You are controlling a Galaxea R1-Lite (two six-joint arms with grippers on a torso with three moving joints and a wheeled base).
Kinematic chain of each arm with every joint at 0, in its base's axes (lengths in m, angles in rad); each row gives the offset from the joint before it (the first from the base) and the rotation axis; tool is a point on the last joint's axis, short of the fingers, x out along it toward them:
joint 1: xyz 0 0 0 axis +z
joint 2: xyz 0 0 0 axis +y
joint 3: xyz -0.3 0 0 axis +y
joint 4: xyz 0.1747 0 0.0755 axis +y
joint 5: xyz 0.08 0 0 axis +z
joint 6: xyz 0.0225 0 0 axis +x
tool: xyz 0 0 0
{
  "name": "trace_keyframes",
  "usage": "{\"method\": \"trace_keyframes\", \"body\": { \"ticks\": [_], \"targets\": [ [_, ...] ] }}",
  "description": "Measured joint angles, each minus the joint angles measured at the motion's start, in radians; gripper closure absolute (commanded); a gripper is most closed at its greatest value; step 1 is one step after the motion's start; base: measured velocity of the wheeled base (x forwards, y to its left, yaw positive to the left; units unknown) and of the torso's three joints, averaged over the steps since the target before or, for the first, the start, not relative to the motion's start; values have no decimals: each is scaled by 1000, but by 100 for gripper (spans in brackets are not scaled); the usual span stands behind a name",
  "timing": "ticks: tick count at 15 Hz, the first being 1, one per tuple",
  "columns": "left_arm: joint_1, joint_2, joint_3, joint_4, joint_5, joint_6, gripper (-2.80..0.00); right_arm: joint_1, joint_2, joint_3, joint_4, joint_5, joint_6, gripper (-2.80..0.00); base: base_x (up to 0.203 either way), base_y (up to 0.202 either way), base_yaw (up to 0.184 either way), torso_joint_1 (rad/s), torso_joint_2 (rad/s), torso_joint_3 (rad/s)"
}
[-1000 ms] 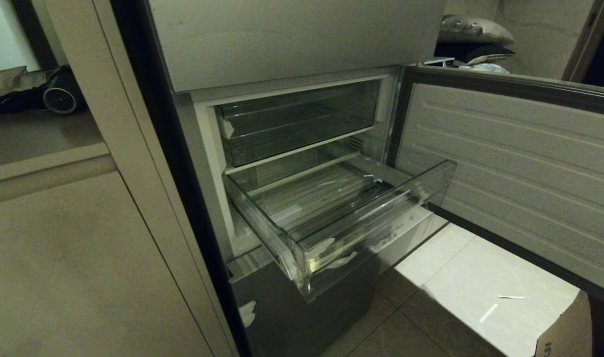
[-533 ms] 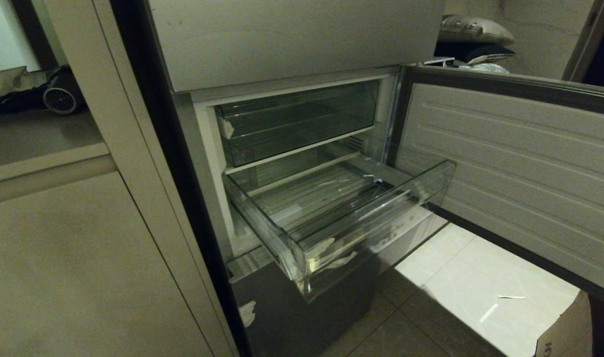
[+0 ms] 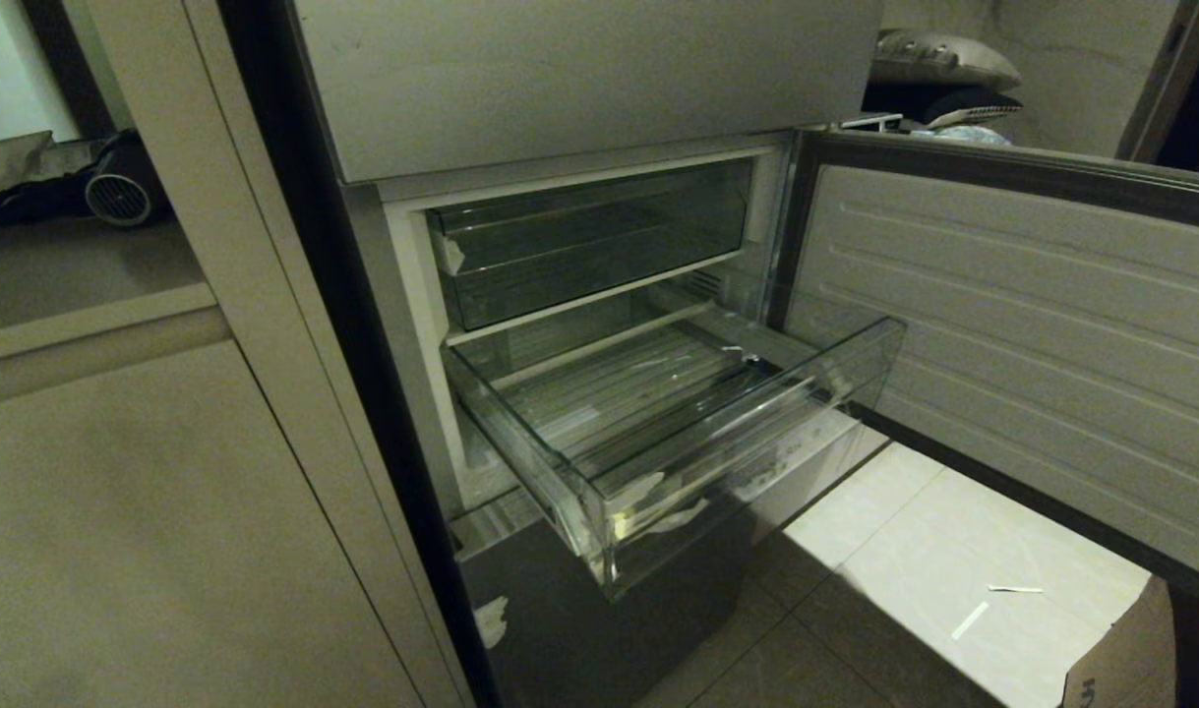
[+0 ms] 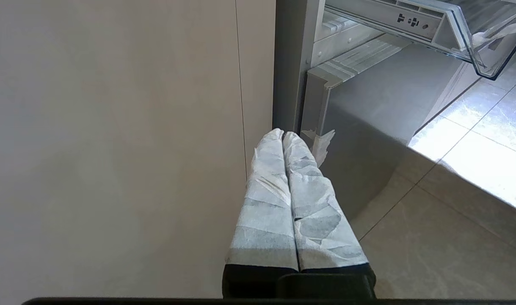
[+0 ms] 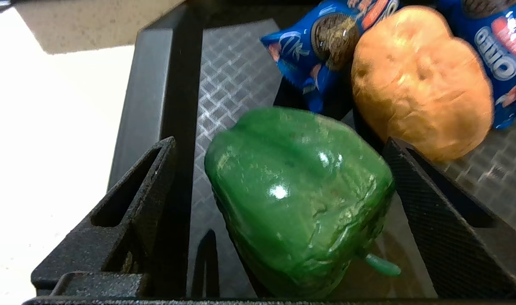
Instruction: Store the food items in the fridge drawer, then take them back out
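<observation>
The green pepper (image 5: pixel 298 199) is seen on a black tray (image 5: pixel 236 72), flanked by the wide-open, empty right tool (image 5: pixel 279 186). The fridge drawer (image 3: pixel 599 492) stands out, empty. Its glossy skin could slip if squeezed off-centre.

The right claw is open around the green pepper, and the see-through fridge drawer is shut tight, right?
Not quite. The fridge drawer is pulled out and open, as the head view shows. The rest holds: the right claw is open around the green pepper.
</observation>
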Motion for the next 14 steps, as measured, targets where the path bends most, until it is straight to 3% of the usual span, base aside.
{"method": "trace_keyframes", "body": {
  "ticks": [12,13,14],
  "targets": [
    [0,0,0,0,0,0,0,1,21,24,0,9,-22,-277,0,0,0,0,0,0],
    [0,0,0,0,0,0,0,0,21,24,0,11,-21,0,0,0,0,0,0,0],
    [0,0,0,0,0,0,0,0,21,24,0,13,-21,0,0,0,0,0,0,0]
  ]
}}
